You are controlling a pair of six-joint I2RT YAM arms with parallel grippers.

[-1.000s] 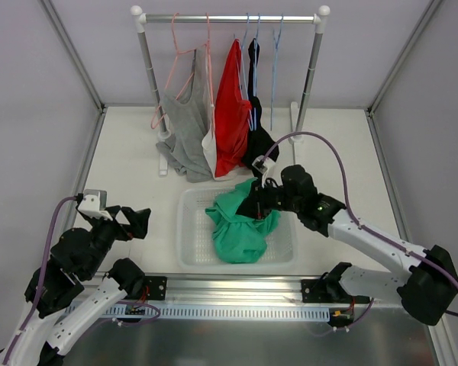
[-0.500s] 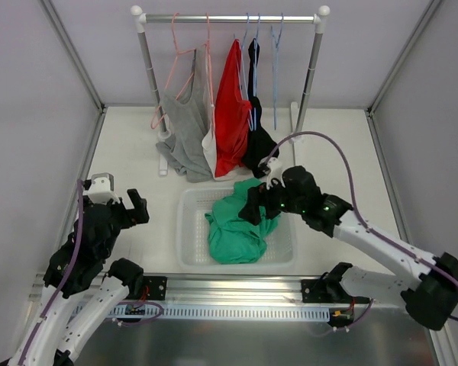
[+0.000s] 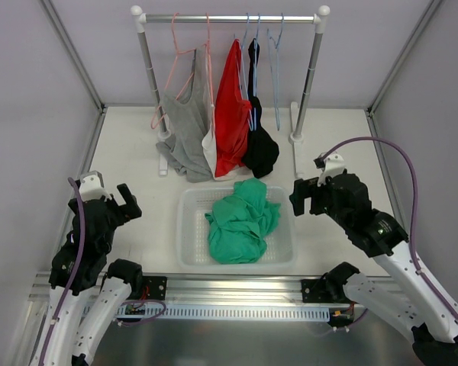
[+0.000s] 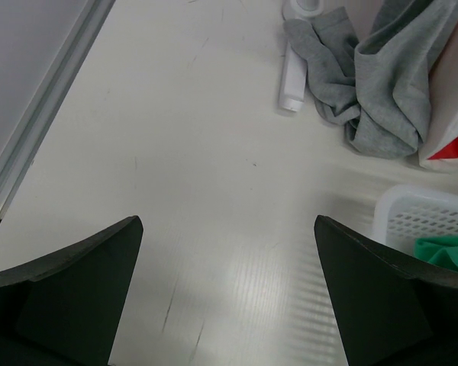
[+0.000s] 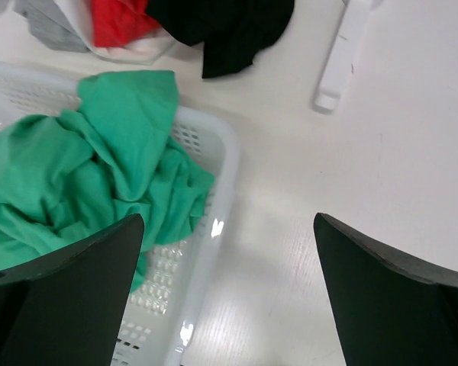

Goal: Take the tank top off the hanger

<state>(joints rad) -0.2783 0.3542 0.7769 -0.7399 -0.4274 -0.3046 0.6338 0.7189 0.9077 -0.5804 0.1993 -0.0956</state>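
The green tank top (image 3: 240, 221) lies crumpled in the white basket (image 3: 182, 229), off the hanger. One edge of it drapes over the basket's back rim. In the right wrist view the tank top (image 5: 99, 168) fills the basket (image 5: 217, 191) at left. The light-blue hanger (image 3: 275, 91) hangs bare on the rail. My right gripper (image 3: 298, 197) is open and empty, just right of the basket; its jaws (image 5: 227, 221) stand wide over bare table. My left gripper (image 3: 126, 200) is open and empty left of the basket, jaws (image 4: 227, 229) wide over the table.
The clothes rack (image 3: 229, 17) stands at the back with a grey top (image 3: 185, 130), a red top (image 3: 230, 107), a black garment (image 3: 259, 149) and pink hangers. Its white foot (image 5: 340, 53) lies ahead of my right gripper. The left wrist view catches the basket corner (image 4: 420, 210).
My right gripper opened, let go of the tank top and drew back to the right, out of the basket. The tank top settled in the basket. The left arm shifted slightly.
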